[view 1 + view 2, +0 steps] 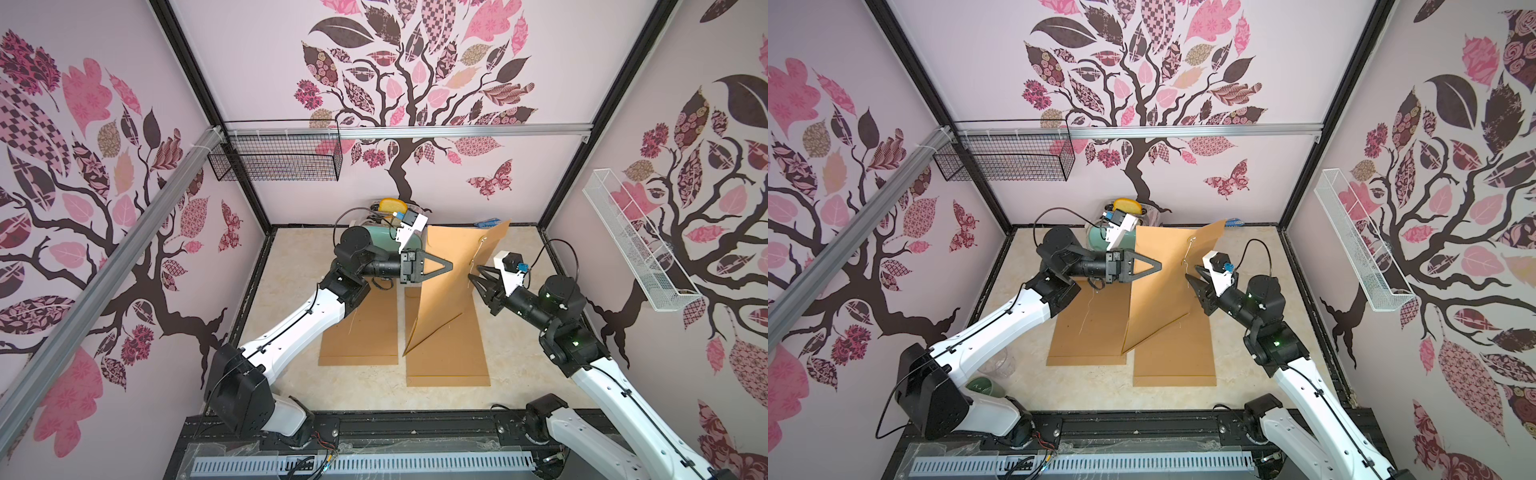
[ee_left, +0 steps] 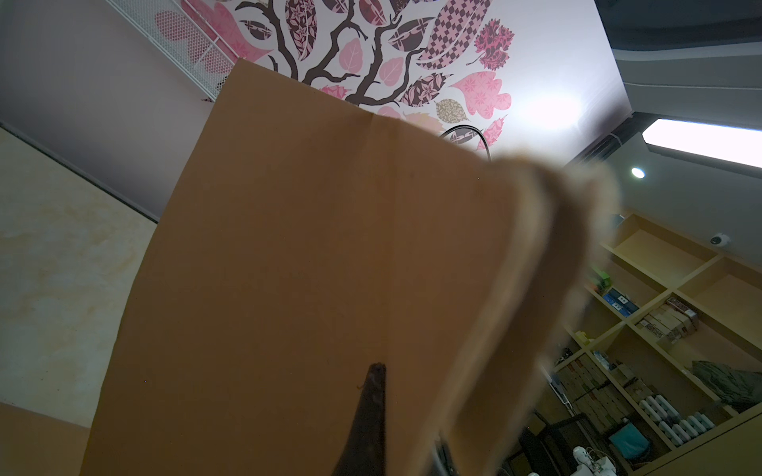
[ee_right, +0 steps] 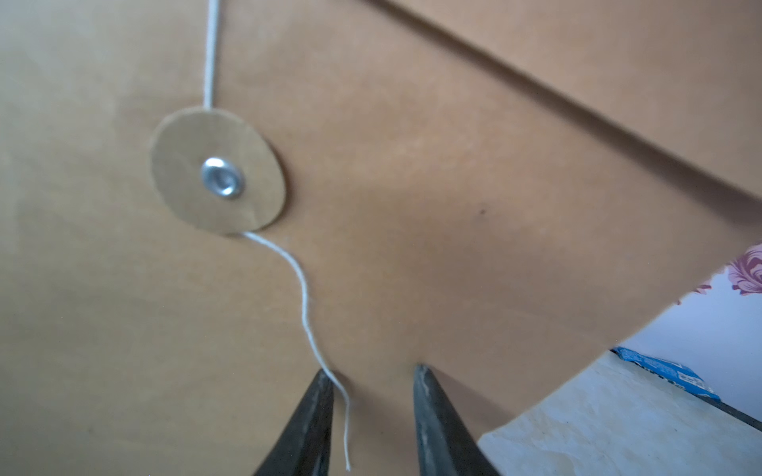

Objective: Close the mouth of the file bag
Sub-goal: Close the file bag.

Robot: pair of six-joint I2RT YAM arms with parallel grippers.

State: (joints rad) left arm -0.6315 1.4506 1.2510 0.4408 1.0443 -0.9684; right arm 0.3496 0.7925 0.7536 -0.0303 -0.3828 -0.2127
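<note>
A brown file bag lies on the table, while another is held up in the air above it. My left gripper is shut on the raised bag's edge; in the left wrist view one dark finger presses the paper and the other is hidden behind it. My right gripper faces the bag's other side, open. The white string hangs from the round paper disc down between its fingers, touching one fingertip.
A third brown file bag lies flat to the left. A teal container and a yellow item sit at the back wall, with a blue packet nearby. A black wire basket and a white basket hang on the walls.
</note>
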